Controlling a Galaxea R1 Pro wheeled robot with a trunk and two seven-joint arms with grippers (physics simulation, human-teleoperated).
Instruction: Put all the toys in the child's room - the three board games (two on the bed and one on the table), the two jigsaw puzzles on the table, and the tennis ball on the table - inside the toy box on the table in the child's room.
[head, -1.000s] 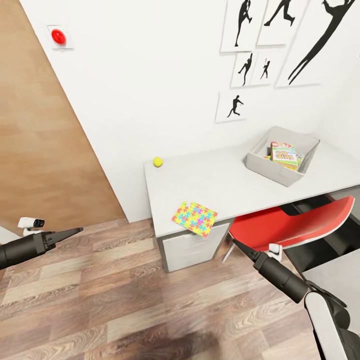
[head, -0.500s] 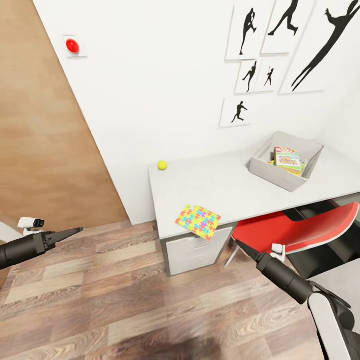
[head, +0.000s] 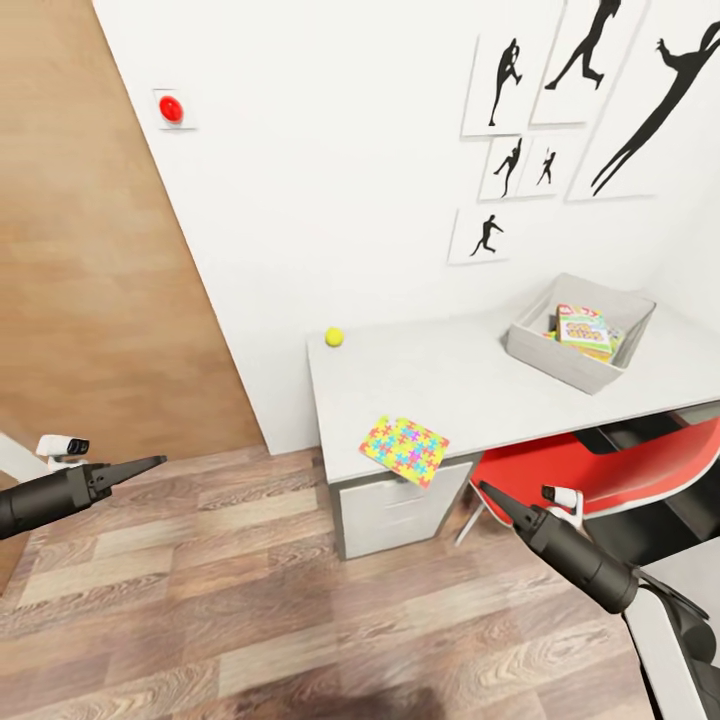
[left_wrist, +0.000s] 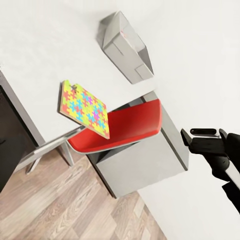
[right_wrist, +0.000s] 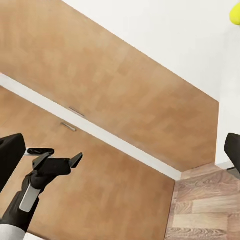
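Observation:
On the light grey table (head: 470, 395) a jigsaw puzzle (head: 404, 450) lies with one corner over the front edge, also seen in the left wrist view (left_wrist: 85, 108). The tennis ball (head: 334, 337) rests at the table's back left corner by the wall, and shows in the right wrist view (right_wrist: 235, 13). The toy box (head: 545, 352) stands at the back right with colourful board games (head: 586, 332) inside. My left gripper (head: 155, 462) hovers open over the floor, well left of the table. In front of the red chair, my right gripper (head: 487, 491) is open and empty.
A red chair (head: 585, 462) is tucked under the table, right of the white drawers (head: 395, 510). A wooden door (head: 90, 270) fills the left wall. A small red button (head: 171, 108) sits high on the white wall. Wood-plank floor (head: 250, 600) lies between me and the table.
The whole picture has shifted right and down, so the camera has moved. Both arms keep the same pose and nothing on the table has moved.

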